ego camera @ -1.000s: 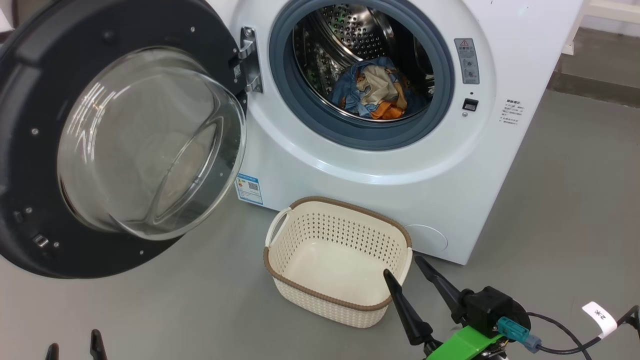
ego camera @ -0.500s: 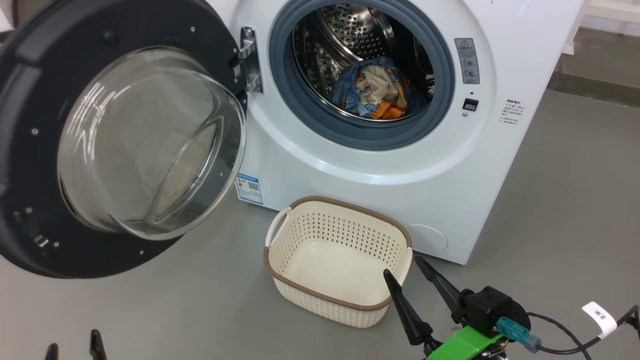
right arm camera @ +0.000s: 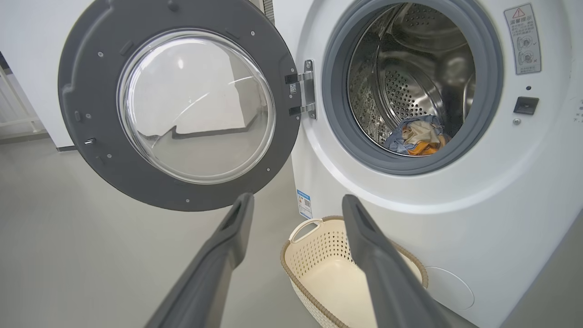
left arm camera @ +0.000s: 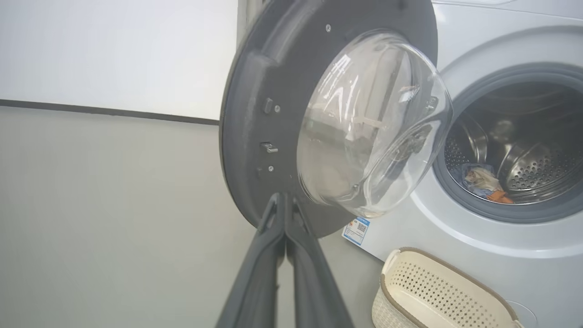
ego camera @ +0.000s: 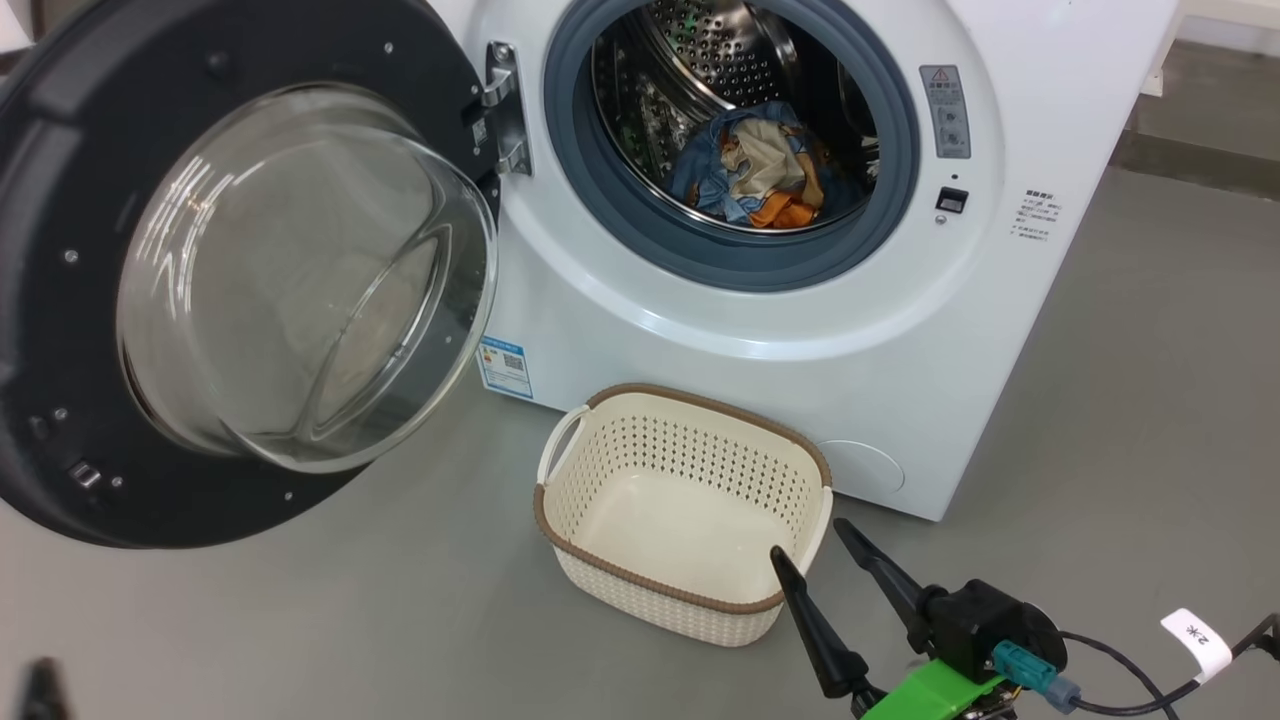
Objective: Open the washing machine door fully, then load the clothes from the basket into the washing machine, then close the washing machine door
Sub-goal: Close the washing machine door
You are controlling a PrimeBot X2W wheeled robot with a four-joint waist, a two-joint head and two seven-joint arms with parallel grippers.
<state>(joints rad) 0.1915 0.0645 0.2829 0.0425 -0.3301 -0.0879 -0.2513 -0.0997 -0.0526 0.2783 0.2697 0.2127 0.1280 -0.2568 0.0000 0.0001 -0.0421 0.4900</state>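
The washing machine point(ego camera: 700, 330) stands with its door point(ego camera: 250, 270) swung wide open to the left. The clothes point(ego camera: 760, 175), blue, beige and orange, lie inside the steel drum. The basket point(ego camera: 700, 395) sits on the floor in front of the machine with nothing in it. My right gripper point(ego camera: 808, 540) hovers open just right of the basket's near corner. In the right wrist view its fingers point(right arm camera: 227, 241) spread wide above the basket point(right arm camera: 328, 246). My left gripper point(left arm camera: 282, 198) is shut on nothing, pointing at the door's point(left arm camera: 255, 114) lower rim.
Grey floor spreads left of and in front of the machine. A white wall point(left arm camera: 114, 50) with a dark baseboard runs behind the door. A cable with a white tag point(ego camera: 1195, 635) trails from my right wrist.
My left gripper has closed and slid toward the lower-left corner of the head view. The head camera shifted slightly. The right gripper, basket, door and clothes stay put.
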